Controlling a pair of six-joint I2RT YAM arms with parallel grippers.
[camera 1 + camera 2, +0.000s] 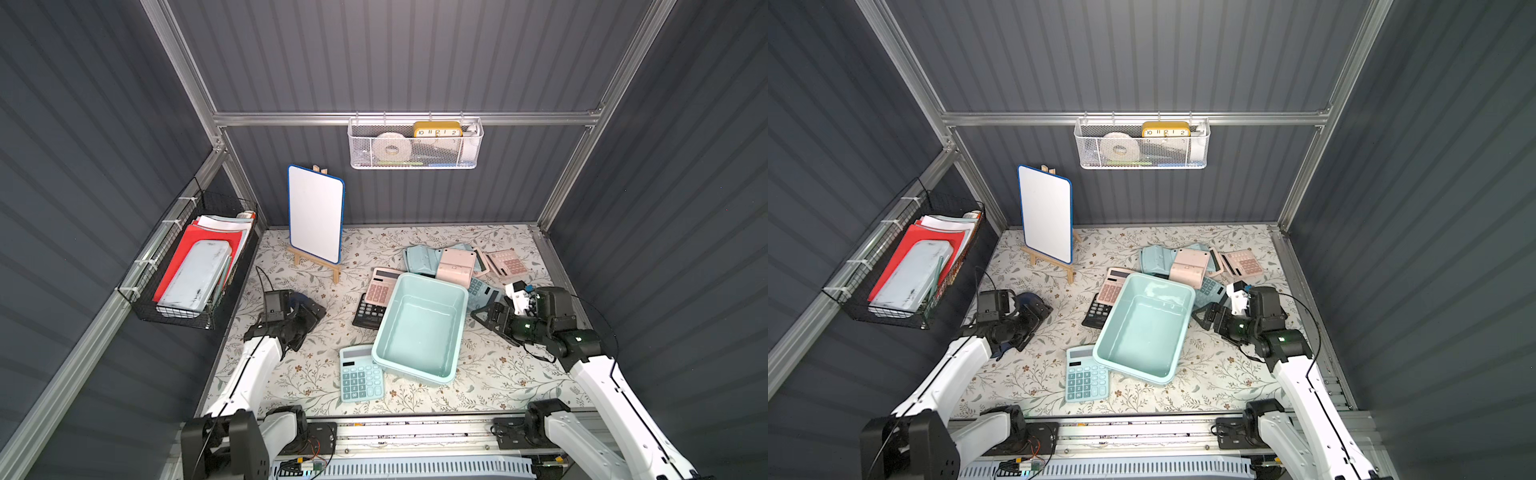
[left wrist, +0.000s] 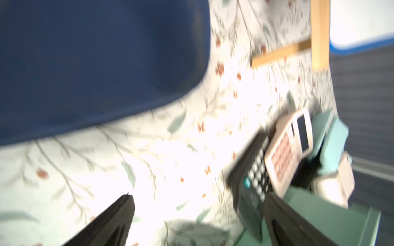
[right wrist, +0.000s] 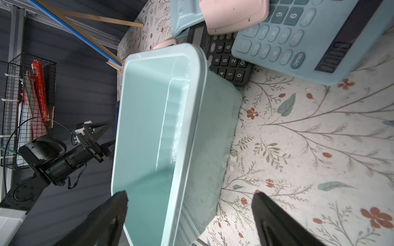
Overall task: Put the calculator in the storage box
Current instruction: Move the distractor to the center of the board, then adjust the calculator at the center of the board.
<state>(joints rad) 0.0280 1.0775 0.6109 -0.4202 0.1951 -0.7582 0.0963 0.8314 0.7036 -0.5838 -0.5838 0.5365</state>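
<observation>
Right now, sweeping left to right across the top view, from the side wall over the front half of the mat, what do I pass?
black wire basket → left gripper, open → light blue calculator at the mat's front → storage box → right gripper, open

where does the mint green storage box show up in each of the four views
Top view: storage box at mid table, empty.
Top view: same mid-table spot.
Left wrist: blurred green wall, probably the box, in the lower right corner.
Right wrist: fills the picture's middle.
Shared landmark: the whiteboard, in all four.
</observation>
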